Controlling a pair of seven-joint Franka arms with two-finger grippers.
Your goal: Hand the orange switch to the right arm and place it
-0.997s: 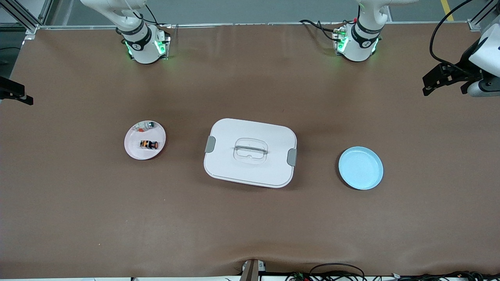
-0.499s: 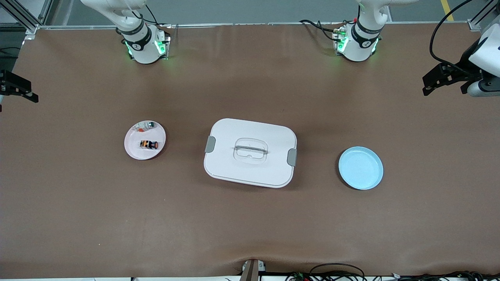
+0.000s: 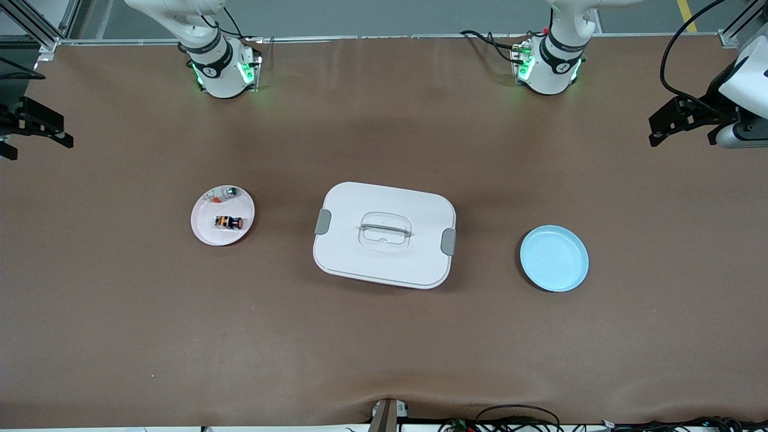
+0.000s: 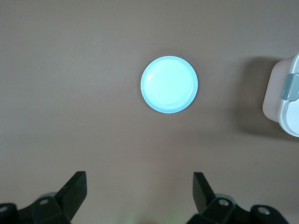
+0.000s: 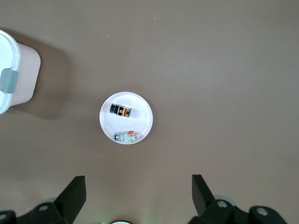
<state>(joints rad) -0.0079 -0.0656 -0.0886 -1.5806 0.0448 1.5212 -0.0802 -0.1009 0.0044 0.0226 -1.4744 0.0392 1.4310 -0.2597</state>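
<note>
The orange switch [image 3: 228,222], a tiny black block with orange stripes, lies on a small white plate [image 3: 204,223] toward the right arm's end of the table. In the right wrist view the switch [image 5: 120,110] lies on the same plate [image 5: 141,116]. My right gripper [image 3: 37,135] is open and empty, high above the table edge at its own end; it also shows in the right wrist view [image 5: 138,184]. My left gripper [image 3: 681,129] is open and empty, high at the left arm's end, with the blue plate below it in the left wrist view [image 4: 139,179].
A pale silver-and-green piece [image 3: 225,192] shares the white plate. A white lidded box [image 3: 384,234] with grey clips stands mid-table. An empty light blue plate [image 3: 554,258] sits toward the left arm's end and shows in the left wrist view [image 4: 169,84].
My right gripper has come a little farther into the front view and toward the robots' side. The left gripper, the switch and the plates have not moved.
</note>
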